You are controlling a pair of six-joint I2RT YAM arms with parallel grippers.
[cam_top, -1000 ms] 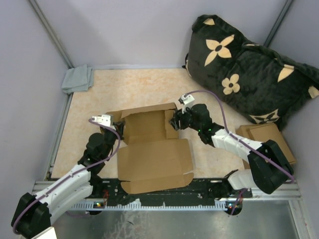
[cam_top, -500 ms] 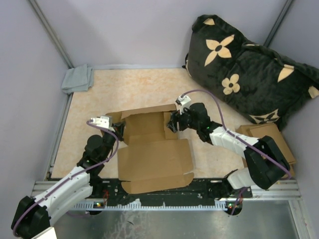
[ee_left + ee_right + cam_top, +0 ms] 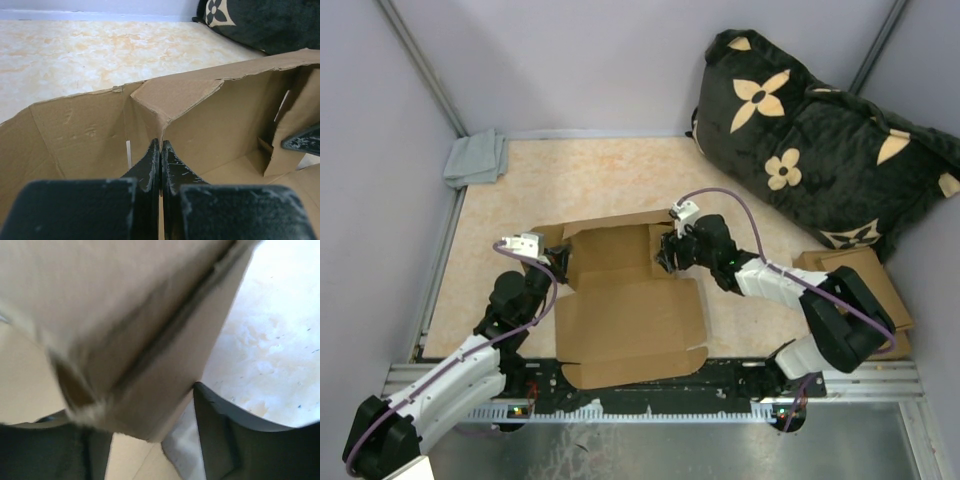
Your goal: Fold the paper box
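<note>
Wrist cam shows my L fingers (image 3: 161, 165) pinched tight on the box (image 3: 630, 320) wall; top cam can't. R fingers (image 3: 666, 252) apart round a flap (image 3: 125, 340), wider than before.

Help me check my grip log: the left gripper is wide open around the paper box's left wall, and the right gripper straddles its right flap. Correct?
Not quite. The left gripper is pinched shut on the paper box's left wall, not wide open, as the left wrist view shows. The right gripper does straddle the right flap, jaws apart.
</note>
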